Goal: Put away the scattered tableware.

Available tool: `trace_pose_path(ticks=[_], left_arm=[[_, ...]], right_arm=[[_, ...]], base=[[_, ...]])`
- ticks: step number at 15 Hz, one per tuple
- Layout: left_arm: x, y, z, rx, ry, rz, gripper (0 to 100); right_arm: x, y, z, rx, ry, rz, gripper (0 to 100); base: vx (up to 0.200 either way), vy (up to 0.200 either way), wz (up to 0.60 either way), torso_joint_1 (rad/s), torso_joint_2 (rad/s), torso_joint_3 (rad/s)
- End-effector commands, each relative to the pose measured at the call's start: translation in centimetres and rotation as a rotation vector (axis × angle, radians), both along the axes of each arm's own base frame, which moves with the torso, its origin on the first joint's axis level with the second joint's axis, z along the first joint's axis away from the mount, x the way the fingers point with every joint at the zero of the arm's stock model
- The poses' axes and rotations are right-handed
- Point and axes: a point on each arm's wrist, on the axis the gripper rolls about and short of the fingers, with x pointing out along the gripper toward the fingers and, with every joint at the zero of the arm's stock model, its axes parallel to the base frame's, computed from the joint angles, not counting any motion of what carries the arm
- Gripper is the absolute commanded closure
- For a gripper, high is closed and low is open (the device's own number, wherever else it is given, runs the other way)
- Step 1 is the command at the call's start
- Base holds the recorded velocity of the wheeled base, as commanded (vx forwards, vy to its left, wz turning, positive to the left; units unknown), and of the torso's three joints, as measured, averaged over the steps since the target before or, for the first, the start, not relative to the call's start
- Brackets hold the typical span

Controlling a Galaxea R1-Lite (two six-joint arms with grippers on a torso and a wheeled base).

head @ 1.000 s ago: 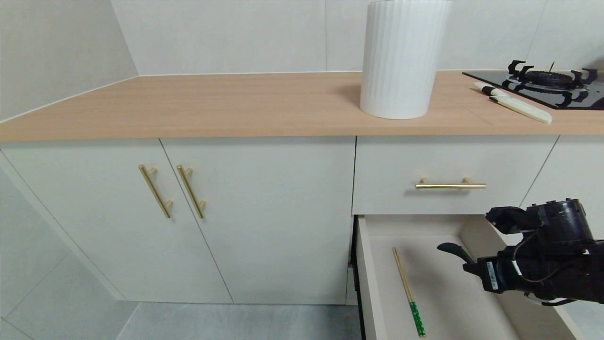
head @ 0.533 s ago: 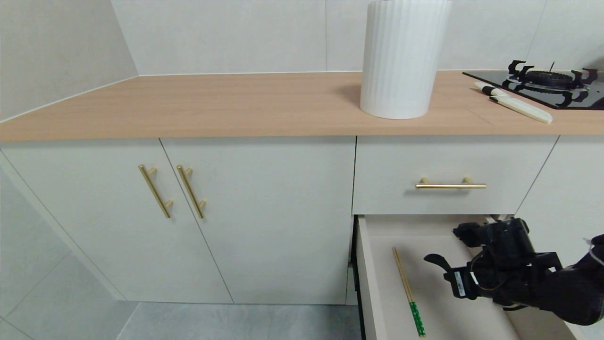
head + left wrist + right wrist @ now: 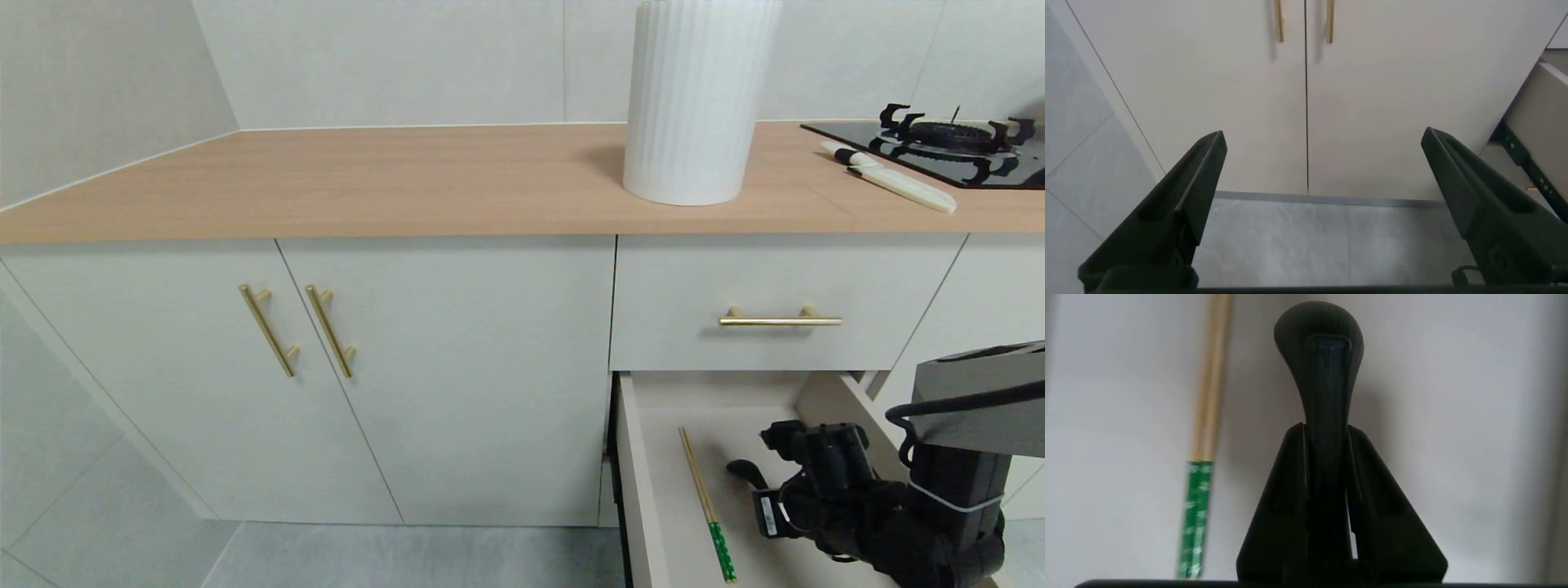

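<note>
The lower drawer (image 3: 638, 457) stands pulled out at the bottom right of the head view. A pair of wooden chopsticks (image 3: 705, 506) with green ends lies on its floor. My right gripper (image 3: 761, 486) hangs low inside the drawer, just right of the chopsticks, shut on a black spoon (image 3: 741, 469) whose rounded end sticks out ahead. The right wrist view shows my right gripper (image 3: 1327, 449) clamping the black spoon (image 3: 1319, 335), with the chopsticks (image 3: 1204, 433) alongside. My left gripper (image 3: 1323, 147) is open, facing the cabinet doors (image 3: 1306, 98) with nothing between its fingers.
On the wooden counter (image 3: 367, 180) stand a tall white ribbed container (image 3: 694, 98) and a white knife with a black band (image 3: 886, 177) beside the black gas hob (image 3: 947, 147). Above the open drawer is a shut drawer with a brass handle (image 3: 780, 321).
My right arm has come down and to the left, carrying the black spoon deeper into the open drawer, closer to the chopsticks. The chopsticks have not moved.
</note>
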Motion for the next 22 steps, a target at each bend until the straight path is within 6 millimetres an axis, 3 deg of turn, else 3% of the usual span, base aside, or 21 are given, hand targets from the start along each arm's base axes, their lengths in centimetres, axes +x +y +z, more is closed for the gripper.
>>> trace_pose_path(ticks=[1,7,8,11,14,18,22], left_arm=[[0.0,0.0,0.0,-0.001,0.0,0.001,0],[0.0,0.0,0.0,-0.001,0.0,0.001,0],[0.0,0.0,0.0,-0.001,0.0,0.001,0],[0.0,0.0,0.0,-0.001,0.0,0.001,0],[0.0,0.0,0.0,-0.001,0.0,0.0,0],[0.0,0.0,0.0,-0.001,0.0,0.001,0],[0.0,0.0,0.0,0.007,0.0,0.001,0]], right_arm=[[-0.1,0.0,-1.5,-0.013,0.04,-0.001,100],[0.1,-0.1,-1.3,-0.005,0.009,-0.006,100],[0.1,-0.1,-1.2,-0.005,0.009,-0.006,0],[0.0,-0.1,-0.5,0.0,-0.011,-0.007,0],[-1.3,-0.5,4.6,0.028,-0.116,-0.006,0],[-4.5,-1.2,11.7,0.041,-0.117,-0.011,0],[-7.7,-1.2,15.0,0.082,-0.071,-0.02,0]], base=[[0.0,0.0,0.0,0.0,0.0,0.0],[0.0,0.0,0.0,0.0,0.0,0.0],[0.0,0.0,0.0,0.0,0.0,0.0],[0.0,0.0,0.0,0.0,0.0,0.0],[0.0,0.0,0.0,0.0,0.0,0.0],[0.0,0.0,0.0,0.0,0.0,0.0],[0.0,0.0,0.0,0.0,0.0,0.0]])
